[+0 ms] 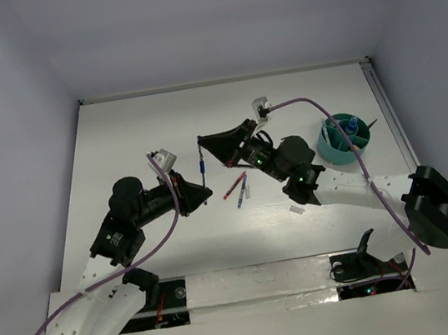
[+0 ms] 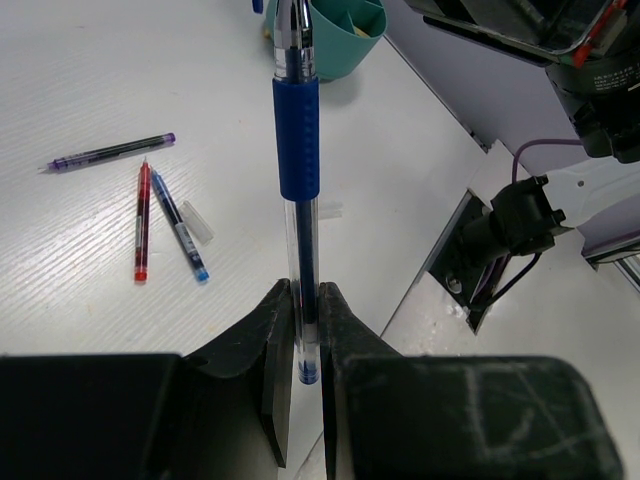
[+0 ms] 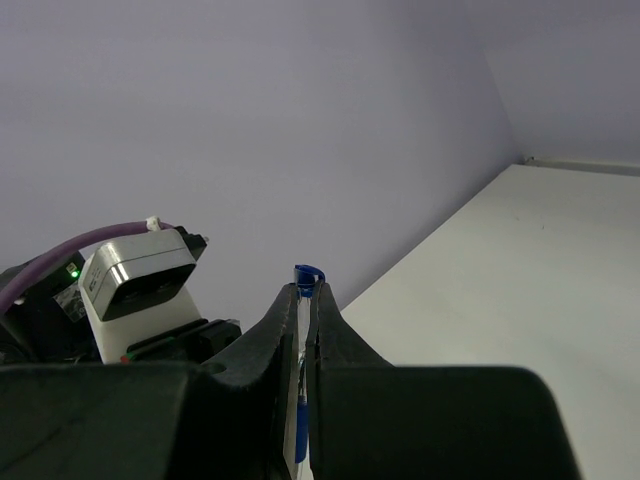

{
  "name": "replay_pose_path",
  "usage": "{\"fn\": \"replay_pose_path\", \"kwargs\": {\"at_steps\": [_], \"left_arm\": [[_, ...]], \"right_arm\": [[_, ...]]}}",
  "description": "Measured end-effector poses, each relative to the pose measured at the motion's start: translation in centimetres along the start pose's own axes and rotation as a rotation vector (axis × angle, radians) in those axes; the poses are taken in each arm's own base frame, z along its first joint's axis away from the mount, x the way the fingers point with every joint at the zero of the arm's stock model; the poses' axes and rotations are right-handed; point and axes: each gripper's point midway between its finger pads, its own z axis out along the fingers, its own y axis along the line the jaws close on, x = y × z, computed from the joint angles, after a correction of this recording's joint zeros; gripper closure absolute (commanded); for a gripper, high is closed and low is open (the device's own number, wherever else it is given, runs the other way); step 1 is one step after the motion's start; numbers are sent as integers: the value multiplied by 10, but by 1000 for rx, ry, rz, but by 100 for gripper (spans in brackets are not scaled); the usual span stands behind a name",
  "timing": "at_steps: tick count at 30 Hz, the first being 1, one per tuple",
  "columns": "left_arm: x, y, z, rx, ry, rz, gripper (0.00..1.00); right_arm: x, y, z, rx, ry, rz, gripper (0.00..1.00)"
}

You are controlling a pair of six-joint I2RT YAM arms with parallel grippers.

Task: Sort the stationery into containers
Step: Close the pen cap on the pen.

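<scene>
Left hand (image 2: 305,292) and right hand (image 3: 306,294) each clenched one end of the blue pen (image 2: 303,250). It looked light, stiff and slick, with the rubber grip (image 2: 297,140) free between the two hands.

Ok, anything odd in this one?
Both grippers clamp one blue pen at once: left gripper on one end, right gripper on the other. Three more pens lie loose on the table, outside the teal tub.

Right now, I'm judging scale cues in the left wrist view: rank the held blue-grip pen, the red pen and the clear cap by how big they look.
1. blue-grip pen, largest, though being nearest the camera inflates it.
2. red pen.
3. clear cap, plainly smallest.
</scene>
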Motion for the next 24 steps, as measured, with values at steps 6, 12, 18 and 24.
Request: {"fn": "replay_pose_path", "kwargs": {"at_steps": [6, 12, 18, 24], "left_arm": [[0, 0, 0, 0, 1, -1, 100], [0, 0, 0, -1, -2, -1, 100], [-1, 1, -1, -7, -6, 0, 100], [-2, 0, -3, -15, -15, 1, 100]], "right_arm": [[0, 3, -1, -8, -3, 4, 100], [4, 1, -2, -6, 4, 5, 100], [14, 2, -8, -9, 21, 18, 100], [22, 11, -13, -36, 22, 34, 100]]}}
